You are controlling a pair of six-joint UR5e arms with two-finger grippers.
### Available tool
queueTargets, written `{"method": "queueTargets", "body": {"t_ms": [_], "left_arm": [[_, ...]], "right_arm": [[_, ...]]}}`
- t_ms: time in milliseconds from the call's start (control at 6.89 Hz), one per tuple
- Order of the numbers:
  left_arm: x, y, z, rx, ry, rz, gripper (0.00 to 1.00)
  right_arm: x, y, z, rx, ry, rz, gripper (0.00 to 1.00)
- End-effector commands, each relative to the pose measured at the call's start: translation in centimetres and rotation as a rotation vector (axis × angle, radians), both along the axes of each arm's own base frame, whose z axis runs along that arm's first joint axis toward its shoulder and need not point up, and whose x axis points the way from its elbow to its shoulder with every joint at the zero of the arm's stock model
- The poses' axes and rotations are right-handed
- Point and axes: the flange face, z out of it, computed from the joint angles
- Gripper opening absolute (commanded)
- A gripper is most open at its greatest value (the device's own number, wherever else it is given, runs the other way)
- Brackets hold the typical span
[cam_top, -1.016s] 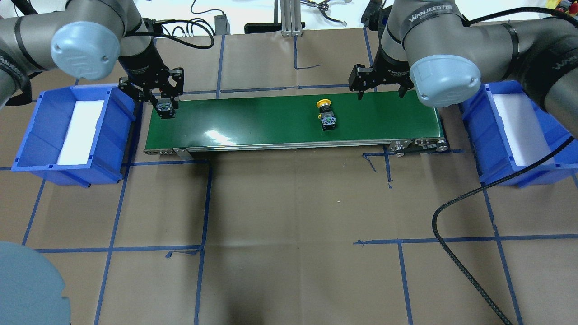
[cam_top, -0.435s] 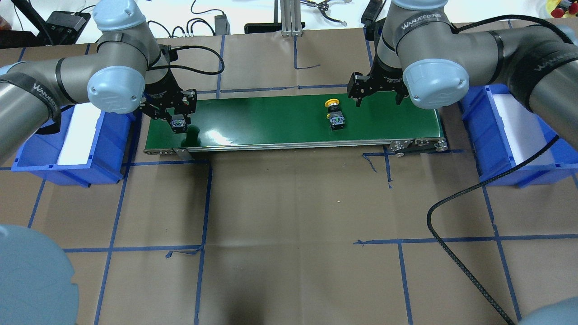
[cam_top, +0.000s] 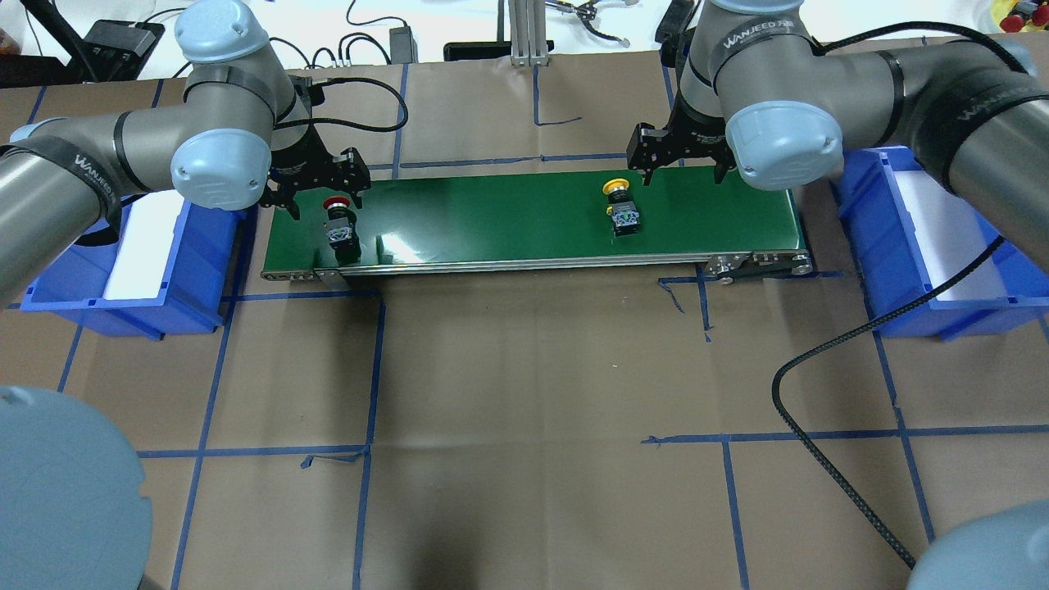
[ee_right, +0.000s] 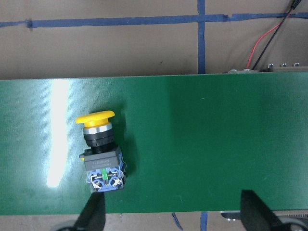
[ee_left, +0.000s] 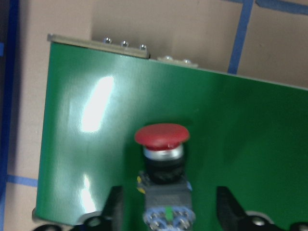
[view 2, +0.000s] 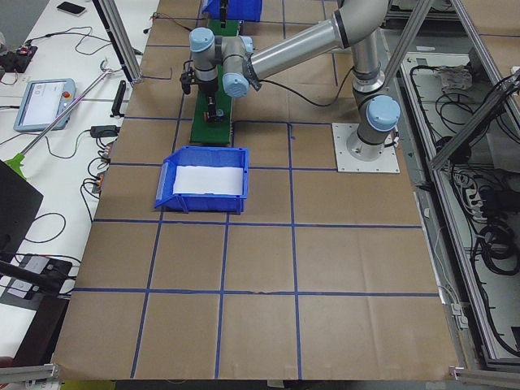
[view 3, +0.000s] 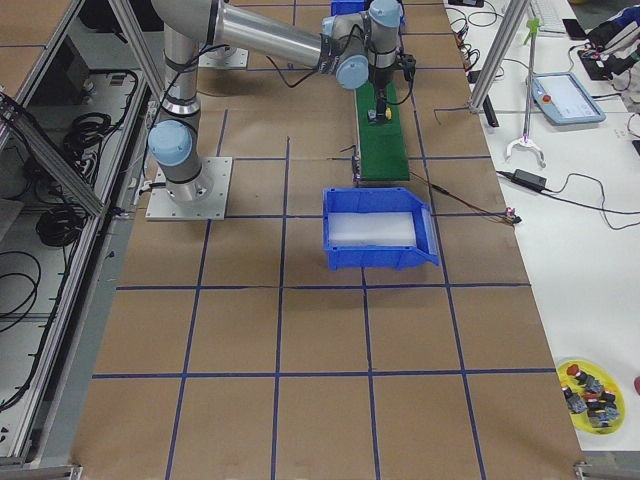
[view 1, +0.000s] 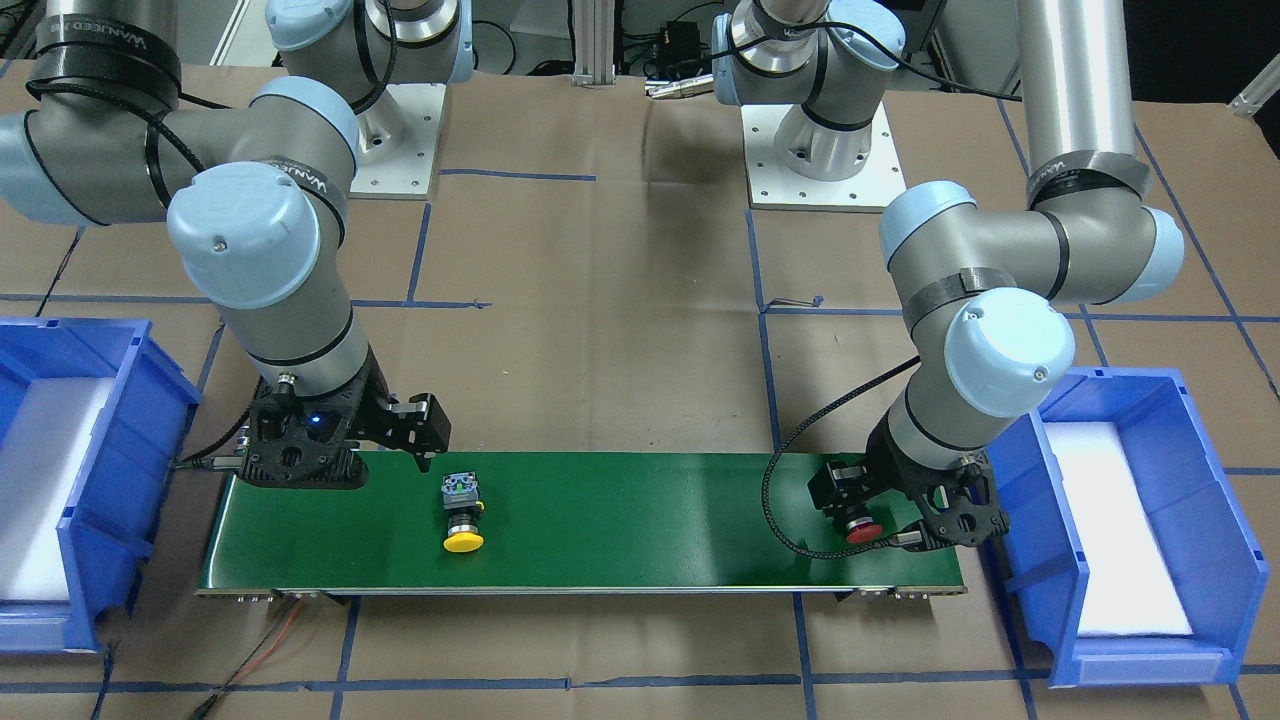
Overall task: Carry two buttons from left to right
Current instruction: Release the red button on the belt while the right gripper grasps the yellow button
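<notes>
Red button (cam_top: pixel 339 223), yellow button (cam_top: pixel 623 210), two on one belt (cam_top: pixel 492 217), left tool (cam_top: pixel 321 203) apart, right tool (cam_top: pixel 683 176) apart

The room is lit brightly from above. White glare is seen on the green belt (cam_top: pixel 508 221), near its left end. Soft shadows are cast on the brown paper (cam_top: pixel 524 369). In the left wrist view the red button (ee_left: pixel 161 137) is seen a little blurred.

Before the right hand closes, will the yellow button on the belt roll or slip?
The yellow button lies on its side; its round cap could let it roll, though the squarish block probably checks that. It looks rigid, so a pinch likely won't deform it. The domed cap seems smooth; the right hand should grip the block better.
</notes>
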Motion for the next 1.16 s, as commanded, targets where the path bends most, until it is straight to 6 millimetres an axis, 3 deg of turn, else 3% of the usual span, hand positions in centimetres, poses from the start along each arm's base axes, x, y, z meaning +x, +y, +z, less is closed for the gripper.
{"method": "queueTargets", "body": {"t_ms": [0,435,725,1016], "left_arm": [[-0.2,0.8,3.7,-0.032,-0.002,-0.001,1.00],[-0.7,5.6,10.8,0.070,0.007,-0.103,1.00],[-0.8,7.8,16.7,0.078,0.012,-0.173,1.00],[-1.2,11.3,19.4,0.075,0.013,-0.177,1.00]], "right_arm": [[0.1,-1.6,-1.9,-0.016,-0.001,-0.001,1.00],[0.2,-2.1,-4.2,0.015,-0.001,-0.002,1.00],[0.2,-2.2,-6.5,0.053,0.003,-0.005,1.00],[0.2,-2.6,-8.8,0.086,0.006,-0.008,0.99]]}}
